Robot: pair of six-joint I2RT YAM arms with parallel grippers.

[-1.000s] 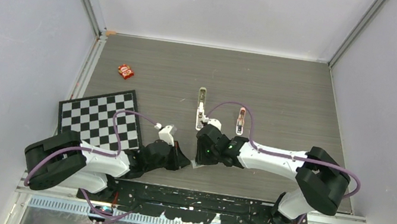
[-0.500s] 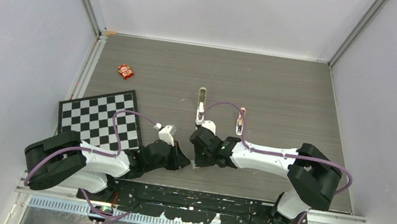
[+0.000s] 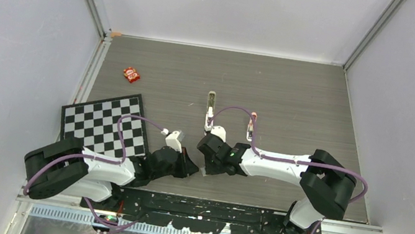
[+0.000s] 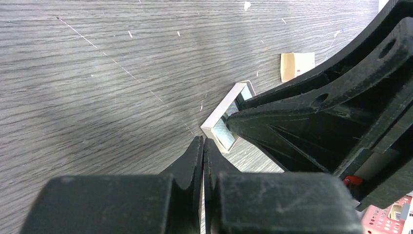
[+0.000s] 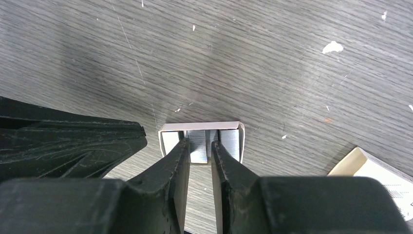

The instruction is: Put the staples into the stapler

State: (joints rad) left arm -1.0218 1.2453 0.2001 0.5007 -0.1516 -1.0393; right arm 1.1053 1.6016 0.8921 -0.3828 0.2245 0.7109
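Note:
The stapler point(image 3: 212, 101) lies pale and lengthwise at the table's middle, close to my right gripper. A small white tray point(image 5: 199, 126) holds silvery staples point(image 5: 198, 152) in side-by-side blocks. My right gripper point(image 5: 200, 141) reaches into the tray's open side, its two fingers part open around the middle block. In the top view this gripper point(image 3: 204, 171) sits low near the arm bases. My left gripper point(image 4: 203, 141) is shut and empty, with its tips just short of the tray's corner point(image 4: 214, 124). It shows in the top view too point(image 3: 191, 168).
A pink stapler-like object point(image 3: 250, 127) lies right of the stapler. A checkerboard point(image 3: 104, 124) sits at the left, with a small red packet point(image 3: 131, 74) beyond it. A beige card piece point(image 5: 375, 170) lies near the tray. The left gripper's dark finger point(image 5: 73, 141) crowds the tray's left side.
My right wrist has shifted a little left and toward the bases, onto the tray, and its fingers have narrowed around the middle staple block. The left arm has not moved.

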